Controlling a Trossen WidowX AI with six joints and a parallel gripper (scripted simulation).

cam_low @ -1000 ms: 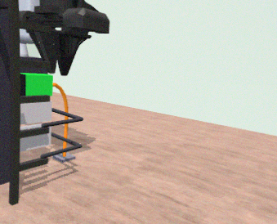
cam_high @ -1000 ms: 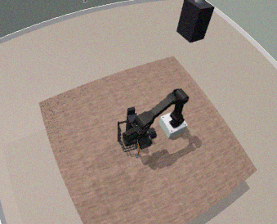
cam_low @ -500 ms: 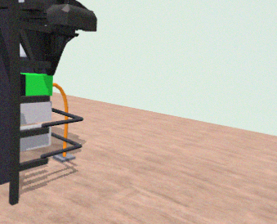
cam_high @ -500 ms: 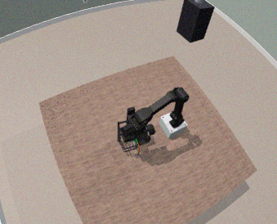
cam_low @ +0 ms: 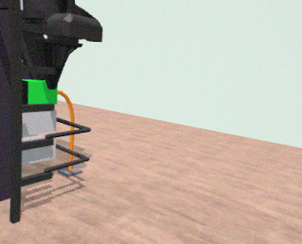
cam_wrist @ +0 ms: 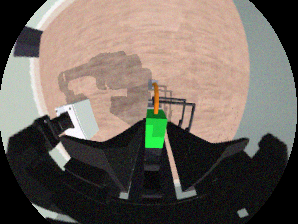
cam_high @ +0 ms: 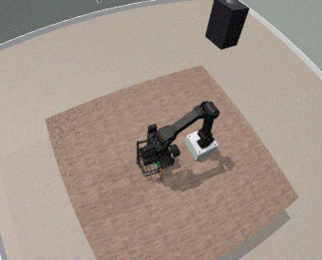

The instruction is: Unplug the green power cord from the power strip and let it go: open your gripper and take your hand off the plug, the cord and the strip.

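Green plug [cam_high: 158, 163] [cam_low: 41, 93] [cam_wrist: 156, 132] between the gripper's [cam_low: 53, 86] [cam_wrist: 156, 122] narrowly spaced fingertips; cannot tell if gripped. Orange cord [cam_low: 72, 129] [cam_wrist: 156, 97] arches down beside the rack [cam_low: 15, 134] [cam_wrist: 193, 114].

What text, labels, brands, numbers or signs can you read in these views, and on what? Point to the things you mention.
None readable.
Green plug [cam_low: 43, 92] [cam_wrist: 156, 131]: no lettering visible.
Orange cord [cam_low: 72, 129] [cam_wrist: 156, 97]: none visible.
White block under the arm's foot [cam_high: 196, 147] [cam_wrist: 89, 121]: small dark dots, no characters made out.
Dark box [cam_high: 226, 24]: none visible.
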